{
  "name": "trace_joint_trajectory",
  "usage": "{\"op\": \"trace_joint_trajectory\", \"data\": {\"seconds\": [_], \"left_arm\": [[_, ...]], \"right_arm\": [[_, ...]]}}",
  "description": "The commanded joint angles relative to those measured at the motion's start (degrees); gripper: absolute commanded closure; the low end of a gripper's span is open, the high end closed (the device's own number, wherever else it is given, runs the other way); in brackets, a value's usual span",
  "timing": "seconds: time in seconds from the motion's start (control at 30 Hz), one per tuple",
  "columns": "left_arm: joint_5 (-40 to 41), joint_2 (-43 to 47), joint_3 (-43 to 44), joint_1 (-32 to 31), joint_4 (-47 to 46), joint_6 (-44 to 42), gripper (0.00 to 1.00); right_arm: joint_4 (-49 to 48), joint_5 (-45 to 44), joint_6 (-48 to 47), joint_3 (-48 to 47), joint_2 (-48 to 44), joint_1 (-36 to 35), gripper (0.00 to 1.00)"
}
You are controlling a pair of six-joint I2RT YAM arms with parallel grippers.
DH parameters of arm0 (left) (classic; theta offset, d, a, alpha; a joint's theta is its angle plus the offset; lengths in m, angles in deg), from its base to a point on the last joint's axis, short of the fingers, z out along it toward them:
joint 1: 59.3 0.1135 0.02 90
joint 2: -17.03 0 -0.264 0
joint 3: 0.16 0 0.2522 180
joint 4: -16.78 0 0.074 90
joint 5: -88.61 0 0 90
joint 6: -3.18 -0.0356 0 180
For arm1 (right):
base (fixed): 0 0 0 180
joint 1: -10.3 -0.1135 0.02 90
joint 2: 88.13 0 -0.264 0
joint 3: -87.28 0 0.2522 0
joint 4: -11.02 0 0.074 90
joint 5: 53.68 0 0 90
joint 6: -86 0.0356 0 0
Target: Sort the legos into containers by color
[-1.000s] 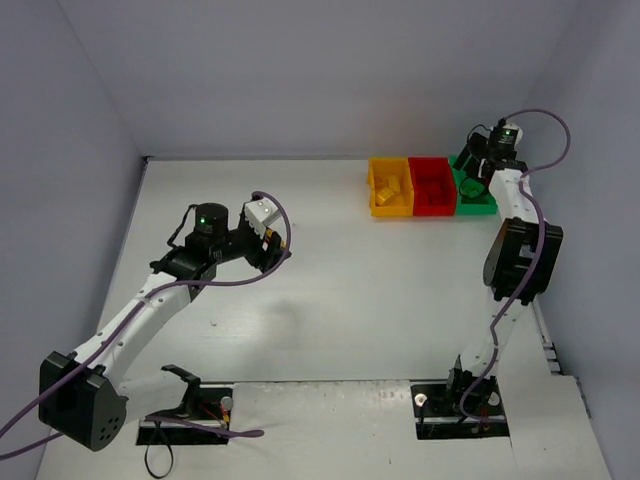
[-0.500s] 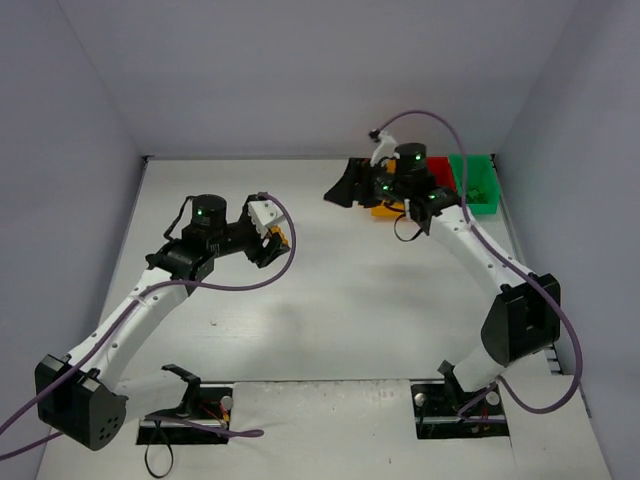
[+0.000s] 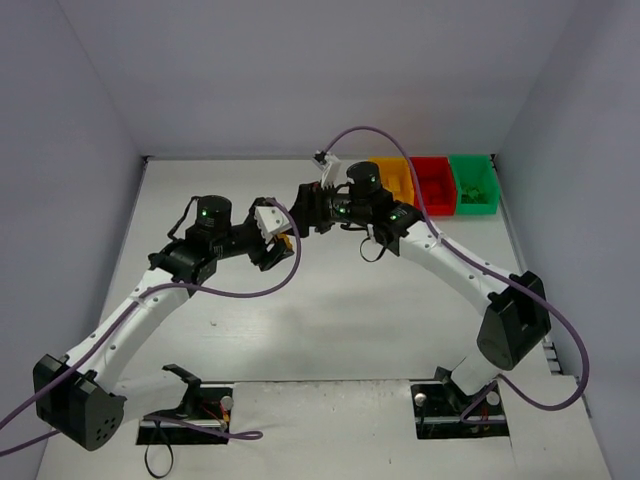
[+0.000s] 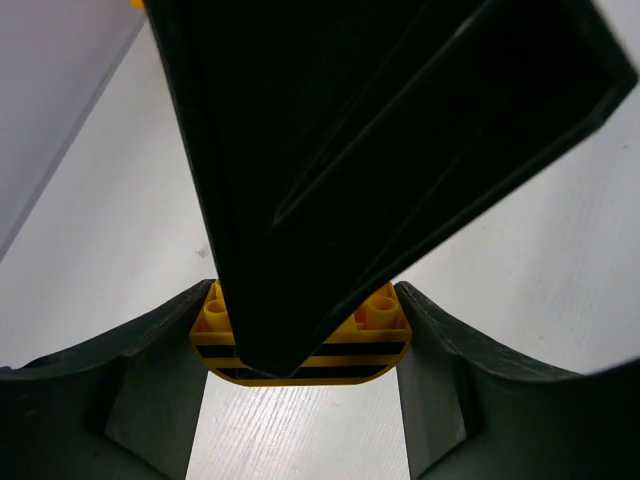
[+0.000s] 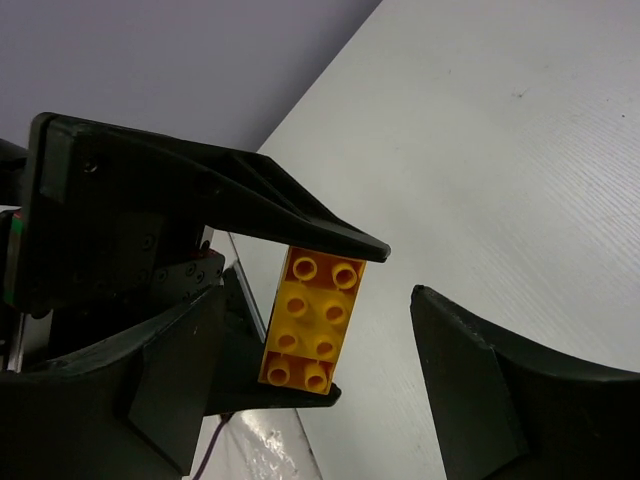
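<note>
Overhead, the left gripper (image 3: 280,238) and right gripper (image 3: 303,213) meet mid-table, well apart from the containers (image 3: 478,208); no loose bricks show, so sorting looks nearly done. Left wrist: jaws pinch a yellow brick (image 4: 300,345). Right wrist: jaws wide, flanking it, handover pending.

Soft, even overhead light, bluish on the walls (image 3: 300,70); the table (image 3: 330,300) is bright, with only faint, diffuse shadows. Left wrist view: the close foreground is black, featureless; right wrist view: the brick (image 5: 310,320) is sharp, evenly lit.
</note>
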Motion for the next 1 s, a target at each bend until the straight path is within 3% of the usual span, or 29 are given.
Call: {"op": "trace_joint_trajectory", "data": {"seconds": [0.0,0.27,0.37,0.4,0.5,0.53,0.6,0.67,0.7,0.73,0.77,0.87,0.97], "left_arm": [[-0.57,2.52,3.9,-0.2,-2.29,-1.28,1.0],[-0.48,2.7,3.55,-0.2,-3.52,-0.31,1.0],[-0.57,2.7,3.46,-0.2,-3.52,-0.22,1.0],[-0.57,2.7,3.38,-0.2,-3.52,-0.13,1.0],[-0.31,2.43,2.76,-0.2,-3.43,0.3,1.0],[-0.22,2.26,2.24,-0.2,-3.69,0.57,1.0],[0.83,2.26,1.53,-0.11,-4.22,1.7,0.9],[3.28,2.52,-0.57,-0.11,-6.06,3.55,0.57],[3.3,2.52,-0.58,-0.11,-6.07,4.51,0.57],[5.82,2.43,-0.84,-0.19,-6.68,5.57,0.36],[7.15,2.43,-1.1,-0.11,-7.38,6.88,0.3],[12.07,2.26,-2.68,-0.11,-9.23,12.68,0.19],[16.64,2.61,-3.48,-0.11,-8.8,19.63,0.18]], "right_arm": [[-5.09,0.28,0.8,-2.87,1.04,-1.41,0.29],[-5.09,0.46,1.24,-3.14,3.41,-4.14,0.35],[-5.09,0.46,0.98,-3.05,3.5,-4.76,0.5],[-5.09,0.37,0.8,-3.05,3.5,-4.67,0.64],[-5.0,-0.68,0.1,-3.05,2.98,-4.58,0.92],[-4.83,-0.94,-0.25,-3.14,2.89,-4.58,0.97],[-4.13,-2.26,-1.48,-3.4,2.54,-4.23,1.0],[-1.68,-3.84,-3.94,-3.75,2.01,-2.48,1.0],[-1.66,-4.63,-3.95,-3.75,2.01,-1.6,1.0],[-1.14,-5.68,-4.38,-3.58,1.83,-0.64,1.0],[-0.62,-6.39,-4.73,-3.32,1.48,0.5,1.0],[0.79,-10.43,-6.67,-2.35,1.13,6.74,1.0],[2.81,-19.9,-11.49,-3.22,1.65,12.11,1.0]]}}
